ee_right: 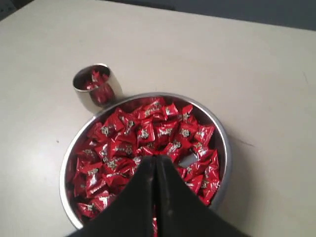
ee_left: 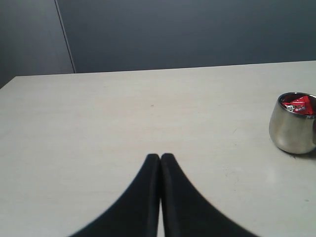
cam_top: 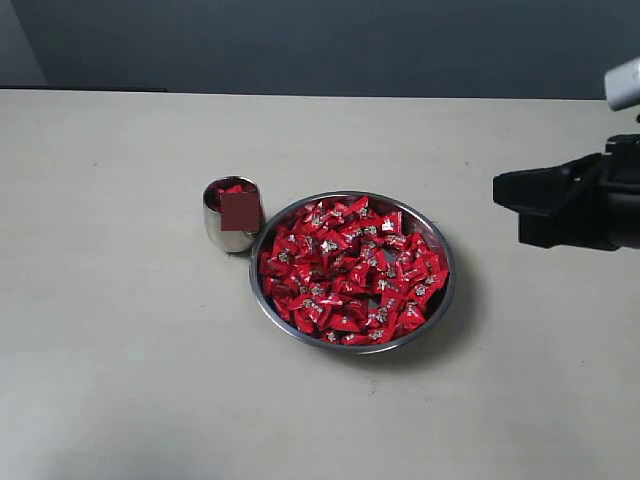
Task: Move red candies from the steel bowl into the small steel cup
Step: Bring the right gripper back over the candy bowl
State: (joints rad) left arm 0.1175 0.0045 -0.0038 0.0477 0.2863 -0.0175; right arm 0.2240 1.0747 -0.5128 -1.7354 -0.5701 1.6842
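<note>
The red candies (cam_top: 350, 270) heap the steel bowl (cam_top: 451, 285) at centre frame; the small steel cup (cam_top: 226, 232), a few inside, sits just beside its upper-left rim. Both the right fingers (ee_right: 150, 170) and left fingers (ee_left: 154, 165) are pressed together, empty. Slick wrappers may slip mid-carry onto the bench (cam_top: 120, 380), or a low release could tip the cup.
</note>
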